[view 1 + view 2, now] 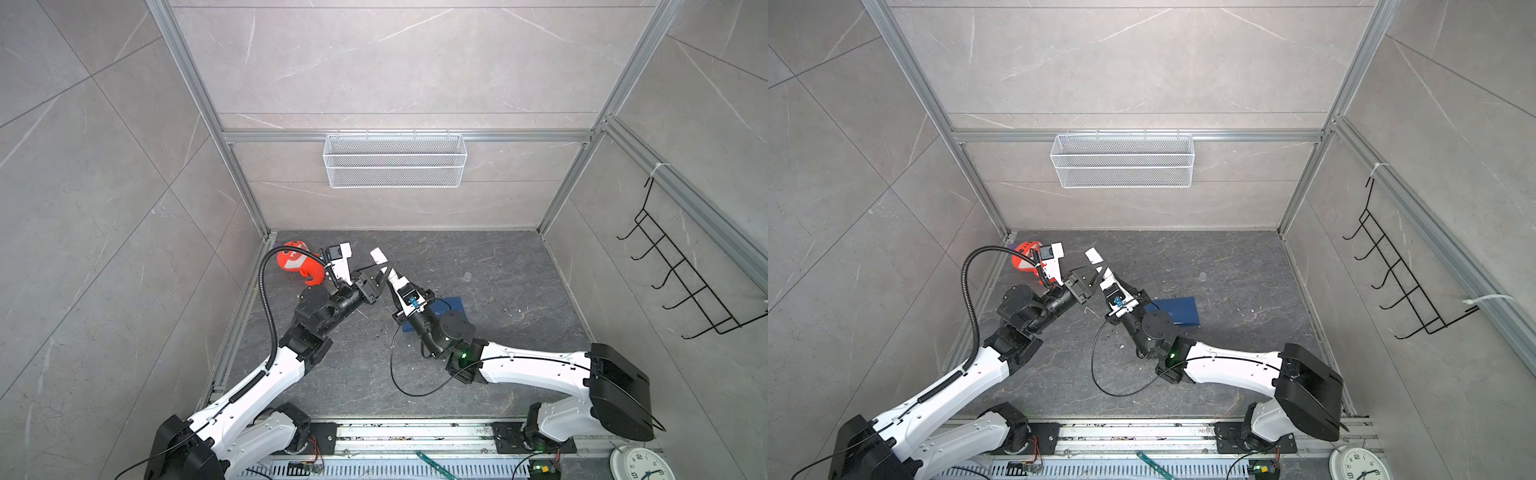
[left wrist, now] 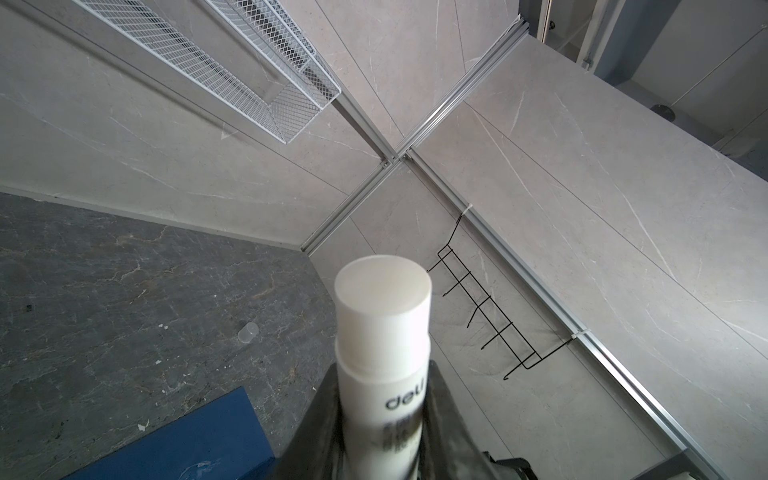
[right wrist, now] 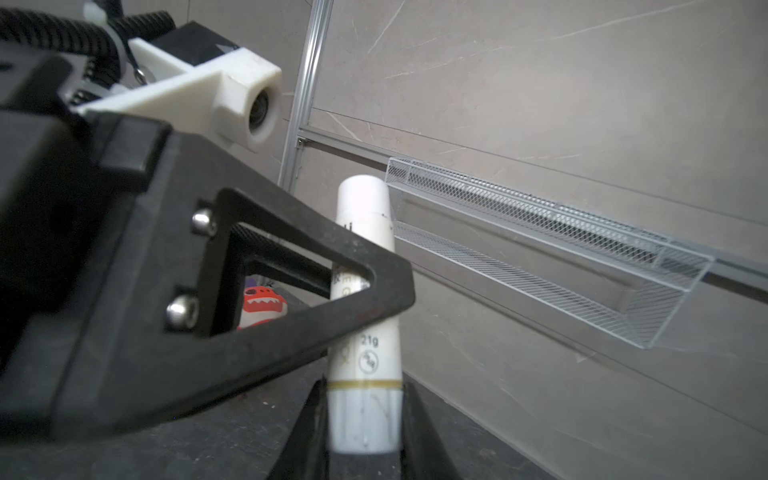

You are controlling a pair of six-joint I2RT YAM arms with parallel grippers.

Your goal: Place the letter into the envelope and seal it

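Below the right fingers [image 3: 419, 432] and back toward that arm's wrist, the envelope [image 1: 455, 305] lies flat on the counter [image 1: 519, 340], partly covered by the arm. The letter shows in no view. It is probably already inside the envelope, though the pictures cannot confirm that. Whether the flap is folded down is hidden too.

Between the two sets of fingers, raised clear of the counter, is a white glue stick [image 1: 378, 255]. The right fingers are clenched on its base. The left fingers [image 2: 446, 415] grasp its body higher up, and its top end sticks out past them. A small clear cap [image 1: 467, 276] lies on the counter, well apart from the fingers on the right arm's side, so the stick is probably uncapped.

Judged from this, the inserting looks done and the sealing is left. The glue has to reach the flap, and the flap then has to be pressed shut.

Of the containers, the envelope's contents cannot be seen. The wire basket [image 1: 395, 160] on the back wall, far beyond the fingers, shows nothing in it. An orange toy [image 1: 297, 266] sits on the counter behind the left fingers.
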